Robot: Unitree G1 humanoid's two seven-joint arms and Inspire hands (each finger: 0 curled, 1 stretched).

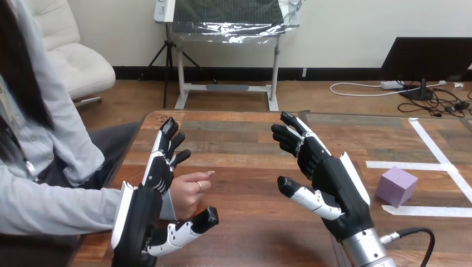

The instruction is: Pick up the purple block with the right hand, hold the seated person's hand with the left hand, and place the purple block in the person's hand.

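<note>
Pick-up pending: we are holding left hand (pixel 157 173) open beside the person's hand (pixel 189 192), lower left, right hand (pixel 328 178) spread empty mid-frame, likely needing next a reach to the purple block (pixel 396 186), right of frame.

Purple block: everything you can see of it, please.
The purple block is a pale lilac cube with a matte, foam-like look. Its top and two side faces show, with one vertical edge turned toward the camera. It sits flat and upright on the wooden table at the view's right, between strips of white tape. Nothing but the table touches it; the right hand is open and apart from it, to its left.
</note>
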